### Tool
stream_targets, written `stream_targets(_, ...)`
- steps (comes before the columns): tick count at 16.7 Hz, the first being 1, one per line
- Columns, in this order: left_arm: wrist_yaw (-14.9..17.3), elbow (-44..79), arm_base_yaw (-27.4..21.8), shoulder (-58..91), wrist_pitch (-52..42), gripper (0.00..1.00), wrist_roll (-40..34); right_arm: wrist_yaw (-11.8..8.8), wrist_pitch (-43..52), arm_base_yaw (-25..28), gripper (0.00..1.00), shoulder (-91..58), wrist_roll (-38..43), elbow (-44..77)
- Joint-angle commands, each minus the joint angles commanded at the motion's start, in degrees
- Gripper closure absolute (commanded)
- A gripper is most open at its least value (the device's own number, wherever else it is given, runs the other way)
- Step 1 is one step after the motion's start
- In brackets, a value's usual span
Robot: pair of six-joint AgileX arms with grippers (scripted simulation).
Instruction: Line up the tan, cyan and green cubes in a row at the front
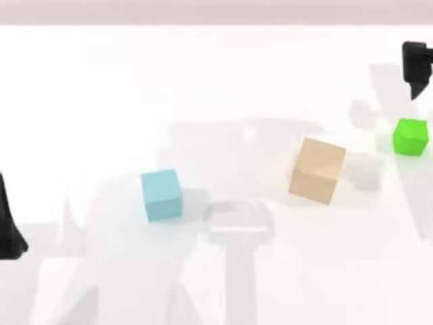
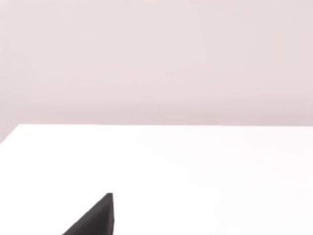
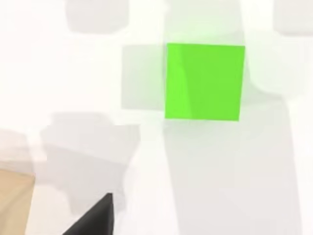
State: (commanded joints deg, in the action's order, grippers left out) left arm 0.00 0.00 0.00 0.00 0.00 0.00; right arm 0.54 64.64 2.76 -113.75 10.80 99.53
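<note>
On the white table (image 1: 216,81) three cubes lie well apart from each other. Seen from above, with the table centre as the middle of a clock, the cyan cube (image 1: 162,195) is at about 8 o'clock, the tan cube (image 1: 317,170) at about 3 o'clock, and the green cube (image 1: 411,136) further out, near the right edge, between 2 and 3 o'clock. All three rest flat on the table, and the tan one is turned a little. They make a rough, slanting row.

My right gripper (image 1: 416,68) is at the far right edge, at about 12 o'clock from the green cube and near it, but not touching it. It holds nothing. Whether its fingers are wide or closed, I cannot tell, because only a dark part of it is visible. From the right wrist camera the green cube (image 3: 204,82) is seen directly below, with a corner of the tan cube (image 3: 14,203) at the border and one dark fingertip (image 3: 95,218) at the edge.

My left gripper (image 1: 9,227) is parked at the left edge, at about 9 o'clock from the cyan cube, well apart from it. It touches no cube, and its opening also cannot be judged.
</note>
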Motion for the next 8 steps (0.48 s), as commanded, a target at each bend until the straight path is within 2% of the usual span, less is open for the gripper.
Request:
stream_targets(4,0.0,0.0,0.0,0.0,0.0,0.0,0.0,-0.1,7.9,0.3,0.0,-14.1,1.6,14.1)
stream_targets(8,0.0,0.0,0.0,0.0,0.0,0.0,0.0,-0.3,11.2,0.5,0.0,-20.2,2.2,20.3)
